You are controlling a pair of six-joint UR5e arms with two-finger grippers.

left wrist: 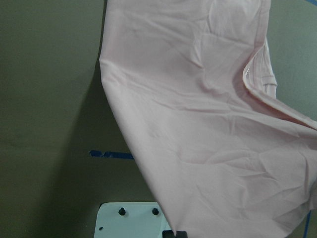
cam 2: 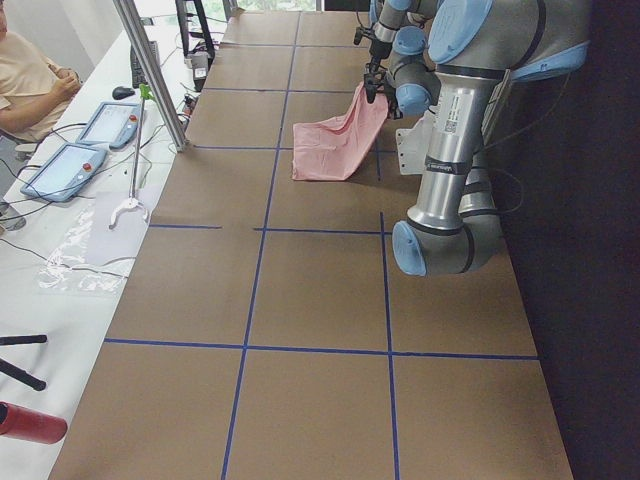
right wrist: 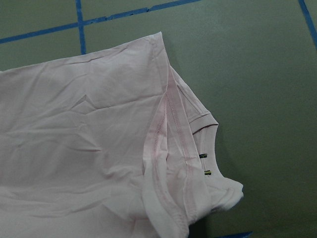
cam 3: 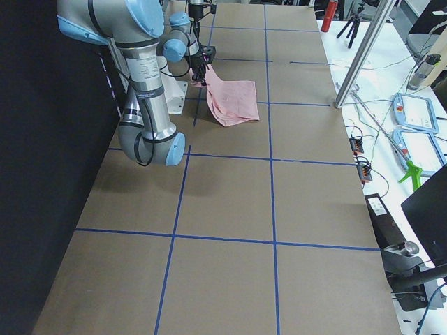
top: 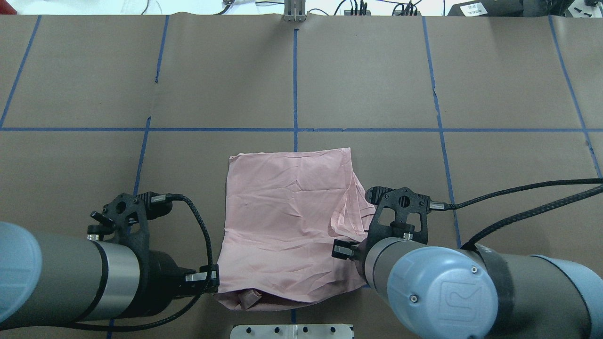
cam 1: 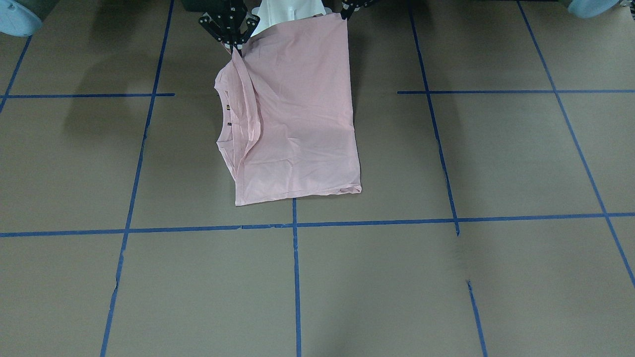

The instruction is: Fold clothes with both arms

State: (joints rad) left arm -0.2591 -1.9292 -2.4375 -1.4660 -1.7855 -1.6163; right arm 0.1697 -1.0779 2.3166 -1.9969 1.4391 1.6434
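The pale pink T-shirt (top: 282, 221) lies folded, plain side up, on the brown table in front of the robot's base. Its far edge rests flat (cam 1: 297, 196) and its near edge is lifted. My left gripper (top: 214, 282) is shut on the near left corner, and the cloth hangs away from it in the left wrist view (left wrist: 208, 124). My right gripper (cam 1: 237, 48) is shut on the near right corner, by the bunched sleeve and collar (right wrist: 205, 148). It also shows in the overhead view (top: 344, 249). No print shows.
The white base plate (top: 292, 331) sits just behind the shirt's lifted edge. Blue tape lines (cam 1: 295, 277) grid the table. A metal post (cam 2: 150, 70), teach pendants (cam 2: 65, 170) and an operator (cam 2: 30, 70) are along the far side.
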